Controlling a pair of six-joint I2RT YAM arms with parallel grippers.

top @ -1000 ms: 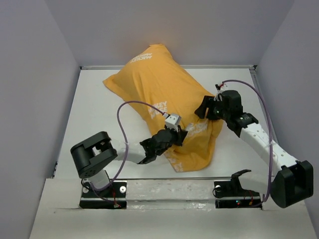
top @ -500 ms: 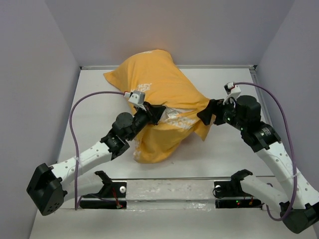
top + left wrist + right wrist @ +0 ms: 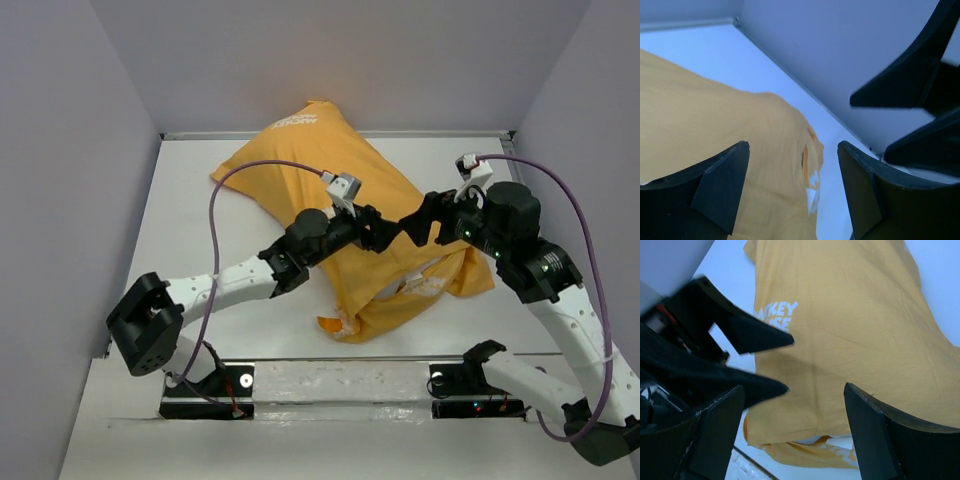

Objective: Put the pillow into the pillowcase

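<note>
**Top view.** The pillowcase [image 3: 330, 180] lies slantwise on the white table [image 3: 185, 230]. It is plump over most of its length. Its far end rests against the back wall [image 3: 330, 50], and its near end is flatter and rumpled. There is white lettering [image 3: 293, 121] on the far end. The pillow does not show plainly. A whitish patch [image 3: 425, 285] sits at the near end of the pillowcase, and I cannot tell whether it is pillow or print. The left gripper [image 3: 388, 234] and right gripper [image 3: 415, 225] hang over the middle of the pillowcase, tips facing and almost meeting. From here I cannot tell whether either touches the fabric. A purple cable [image 3: 250, 170] arcs over the left edge of the pillowcase.

**Left wrist view.** The left fingers [image 3: 720, 190] are spread wide with nothing between them. The pillowcase fills the lower left beneath them as ribbed orange weave, with a small dark fold and a bit of white print near its edge. The right gripper's black fingers show at upper right, past the edge of the pillowcase, against grey wall.

**Right wrist view.** The right fingers [image 3: 885, 440] are also wide apart and empty. The pillowcase lies below them and reads "CKEY" in white. The left gripper's black fingers come in from the left, over the left edge of the pillowcase. A white strip shows under the near hem, and I cannot tell whether it is pillow or print.
</note>
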